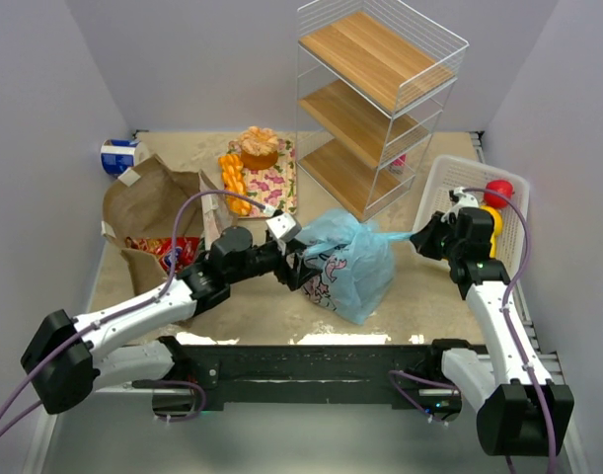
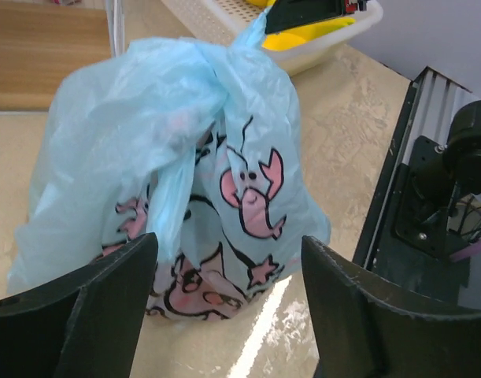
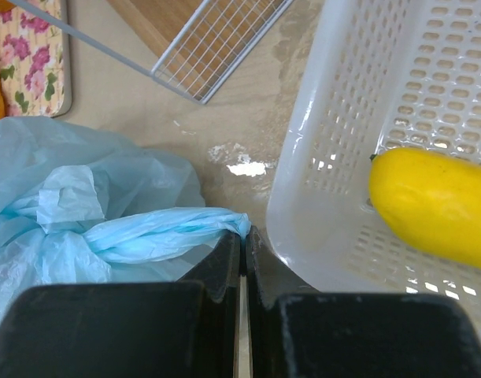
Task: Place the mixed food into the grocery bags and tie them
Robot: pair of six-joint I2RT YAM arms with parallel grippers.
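Note:
The light-blue plastic bag (image 1: 348, 262) stands bunched and knotted at the table's middle, printed with pink sea creatures (image 2: 252, 193). My left gripper (image 1: 295, 259) is at its left side, open, and the bag's lower part shows between the spread fingers (image 2: 90, 307) without being gripped. My right gripper (image 1: 420, 238) is shut on the bag's twisted handle (image 3: 161, 236), which is drawn out taut to the right. A brown paper bag (image 1: 148, 197) lies open at the left, with red snack packets (image 1: 168, 252) at its mouth. A blue-and-silver can (image 1: 118, 156) lies at the back left corner.
A white slatted basket (image 1: 466, 188) beside my right gripper holds a yellow fruit (image 3: 433, 209) and a red item (image 1: 496, 191). A wire rack with wooden shelves (image 1: 375, 99) stands behind the bag. The orange cake and segments sit on a floral tray (image 1: 271, 178).

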